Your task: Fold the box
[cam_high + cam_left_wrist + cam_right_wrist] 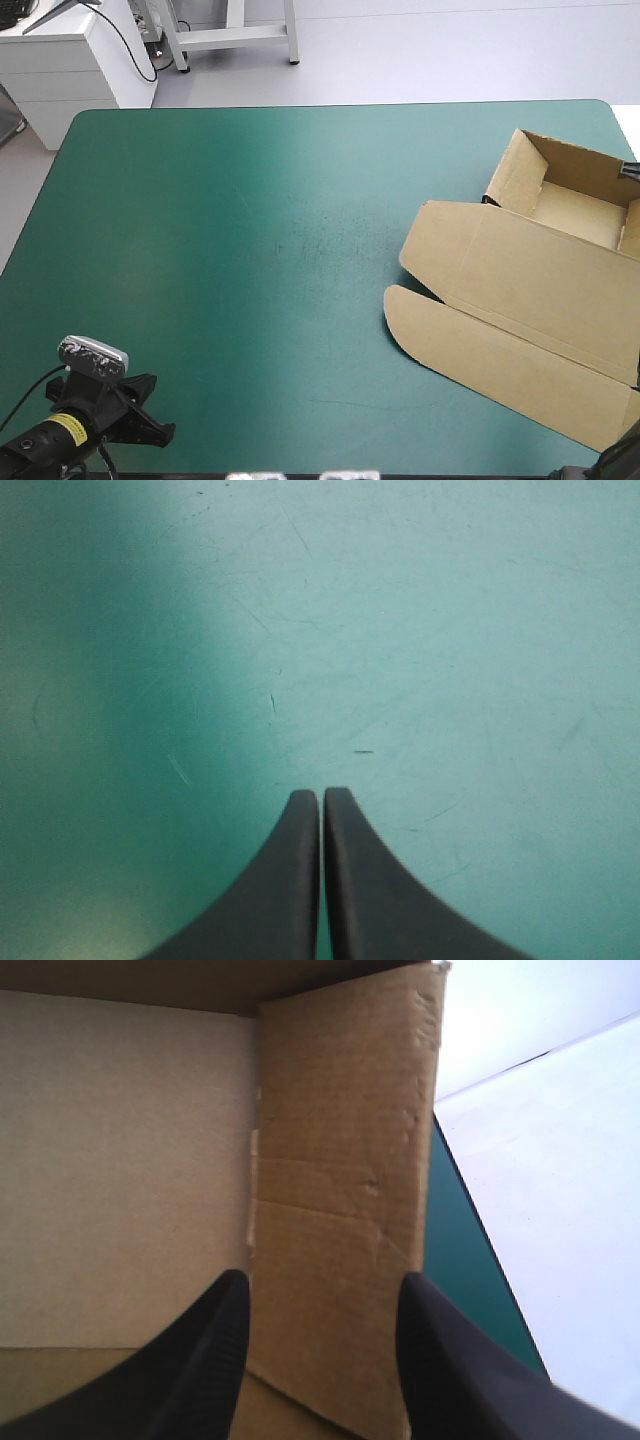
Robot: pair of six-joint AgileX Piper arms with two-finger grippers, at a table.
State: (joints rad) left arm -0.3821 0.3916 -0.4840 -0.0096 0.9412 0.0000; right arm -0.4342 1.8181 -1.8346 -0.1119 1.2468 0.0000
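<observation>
High view: the box (530,290), an open tray with its lid flat, lies on the teal-green cover (250,230), well apart from the left gripper (150,415). Left wrist view: that gripper's fingers are pressed together, with cover ahead of them. Right wrist view: the right gripper (320,1290) stands spread, a raised wall of the box between its fingers.

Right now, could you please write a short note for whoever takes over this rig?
Left claw: shut, empty, over bare teal-green cover by its near-left corner.
Right claw: open, a raised wall of the box between its fingers, not gripped.
Box: on the cover's right side, an open tray, lid flat toward the near edge.
Done: walls raised. Left: probably folding the lid over.
</observation>
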